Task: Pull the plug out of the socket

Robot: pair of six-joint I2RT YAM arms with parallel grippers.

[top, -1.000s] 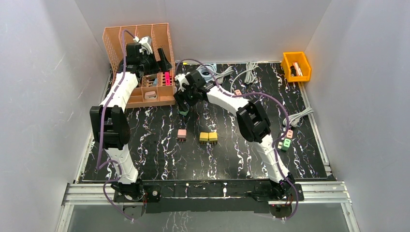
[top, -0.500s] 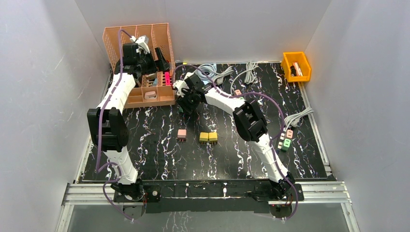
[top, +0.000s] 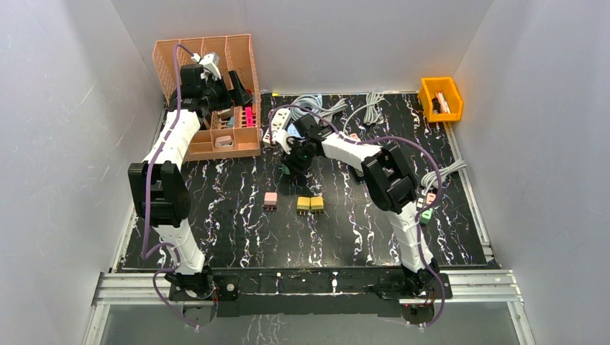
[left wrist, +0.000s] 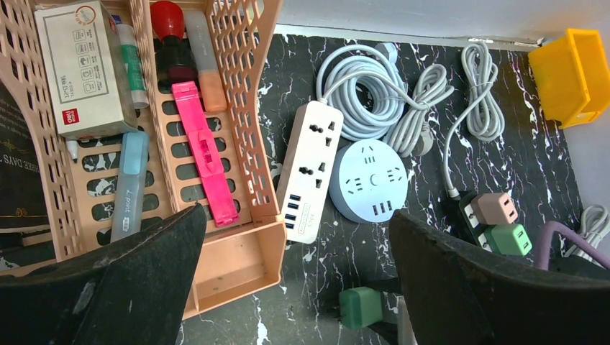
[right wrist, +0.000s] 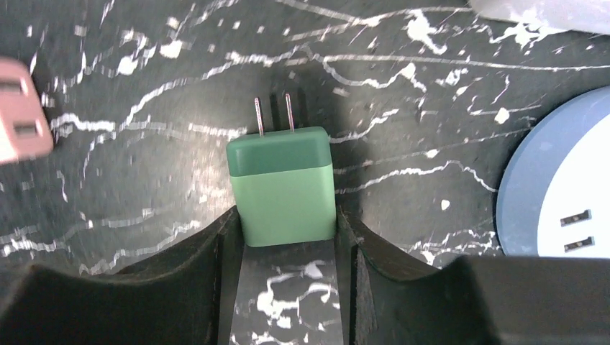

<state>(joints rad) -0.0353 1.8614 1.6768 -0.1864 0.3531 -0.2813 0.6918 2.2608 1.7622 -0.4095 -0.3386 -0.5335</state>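
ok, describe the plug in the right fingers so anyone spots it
Find the peach basket at back left; a white power strip and round blue socket hub lie beside it. In front of those, the green plug sits between the right gripper's fingers. Its loose neighbours are a pink plug and yellow plugs; it is green, prongs bare.

Round socket (right wrist: 568, 194) and pink plug (right wrist: 19, 118), both edge-cropped.

A robot lab cell — white panels (top: 65, 144) boxing in a marbled tabletop (top: 237, 241) fronted by an aluminium rail (top: 489, 282).
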